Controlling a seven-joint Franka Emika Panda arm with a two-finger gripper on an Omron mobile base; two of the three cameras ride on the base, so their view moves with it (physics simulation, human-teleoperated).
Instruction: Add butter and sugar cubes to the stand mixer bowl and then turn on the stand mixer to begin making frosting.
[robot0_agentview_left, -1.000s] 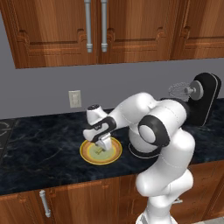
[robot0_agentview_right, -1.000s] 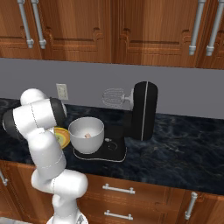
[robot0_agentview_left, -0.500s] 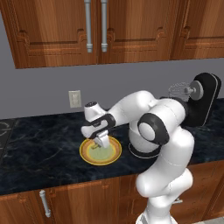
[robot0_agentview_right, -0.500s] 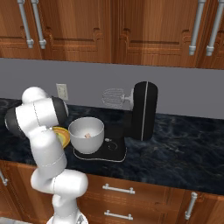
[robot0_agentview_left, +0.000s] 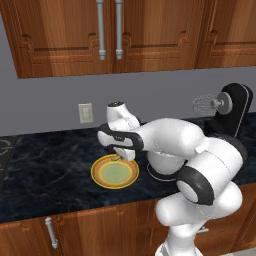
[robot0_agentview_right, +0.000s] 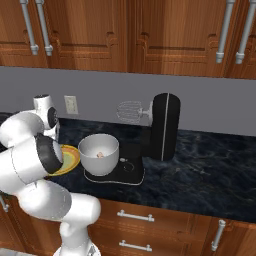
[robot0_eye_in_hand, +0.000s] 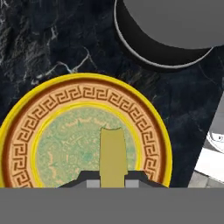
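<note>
In the left base view the plate (robot0_agentview_left: 115, 172) lies on the dark counter (robot0_agentview_left: 45, 170) at the left, with the gripper (robot0_agentview_left: 120, 156) poised over its rear rim, too small there to show what the fingers have. The hand view settles it: the two dark fingertips (robot0_eye_in_hand: 89, 180) are closed on the butter (robot0_eye_in_hand: 113, 155), a tan stick that juts out from between them over the green centre of the plate (robot0_eye_in_hand: 26, 131). Whether the stick's far end touches the plate cannot be told. That view also catches the round dark underside and pale rim of the bowl (robot0_eye_in_hand: 175, 39) just beyond the plate. Further right in the left base view, the bowl (robot0_agentview_left: 161, 159) is mostly hidden behind the white arm, and the mixer (robot0_agentview_left: 232, 112) stands at the far right with its head tilted back and the whisk (robot0_agentview_left: 202, 104) raised. The right base view alone looks into the bowl (robot0_agentview_right: 99, 152), seated on the mixer (robot0_agentview_right: 162, 127) base, where a small pale lump, probably sugar cubes (robot0_agentview_right: 100, 154), rests at the bottom; the plate (robot0_agentview_right: 69, 159) peeks out just left of it, behind the arm.
</note>
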